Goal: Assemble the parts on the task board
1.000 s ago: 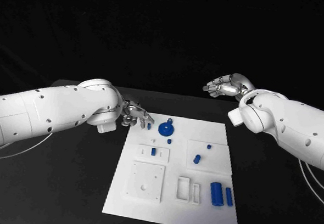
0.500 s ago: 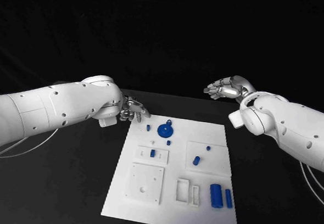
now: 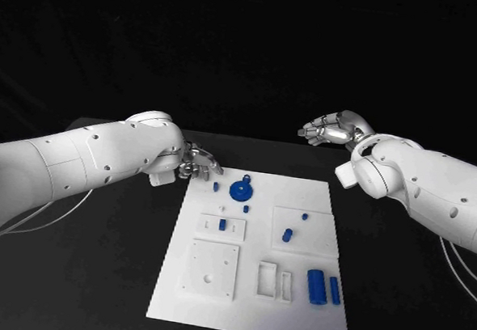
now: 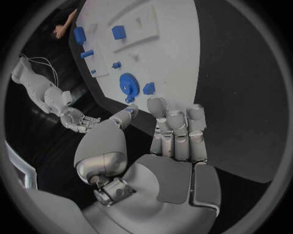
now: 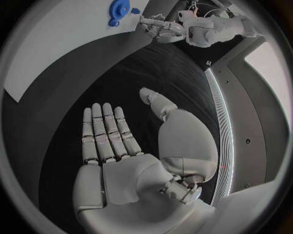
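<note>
Blue gear [image 3: 241,190] lying flat at the far left corner of the task board [image 3: 290,318], a small blue part [image 3: 215,185] just beside it on the left-hand side. The left hand [image 3: 198,166], fingers apart and holding nothing, hovers at that corner with its fingertips [image 4: 175,117] toward the gear, plainly the nearer hand. The right hand [image 3: 335,129], fingers loosely curled in the head view yet extended and empty in its wrist view, is raised beyond the board's far right corner, well apart.
</note>
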